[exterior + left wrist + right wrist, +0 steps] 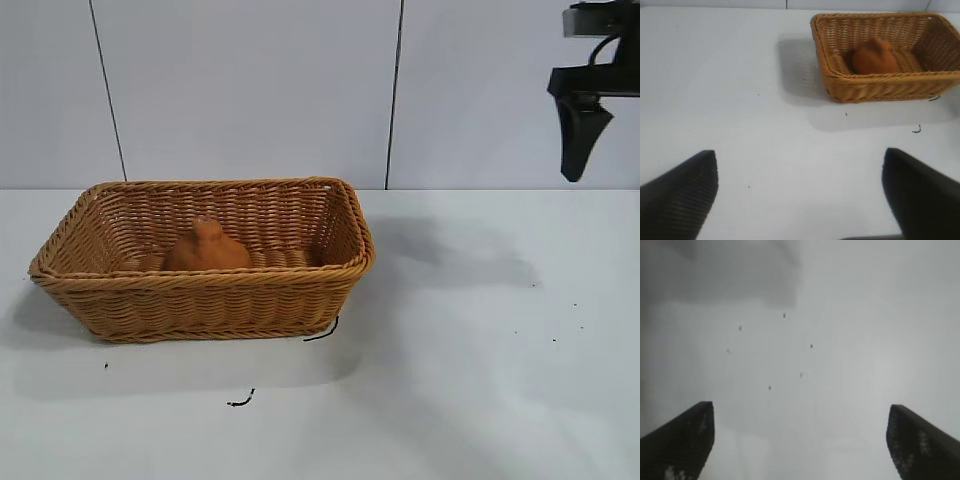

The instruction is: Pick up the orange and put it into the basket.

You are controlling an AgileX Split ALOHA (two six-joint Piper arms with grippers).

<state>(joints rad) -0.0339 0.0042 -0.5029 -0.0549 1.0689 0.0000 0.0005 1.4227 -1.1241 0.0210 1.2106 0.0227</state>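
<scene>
Orange (206,250) inside basket (200,285), basket on table (480,370) left side; right gripper (582,130) raised far right.

open table (480,380) right of the basket (200,300)

Exterior faces the basket (200,290) level—left wrist shares it; right wrist sees table.

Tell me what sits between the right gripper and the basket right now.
Only bare white table with a few dark specks, per the exterior view. The right gripper hangs open up high, right of the basket, where the orange lies.
</scene>
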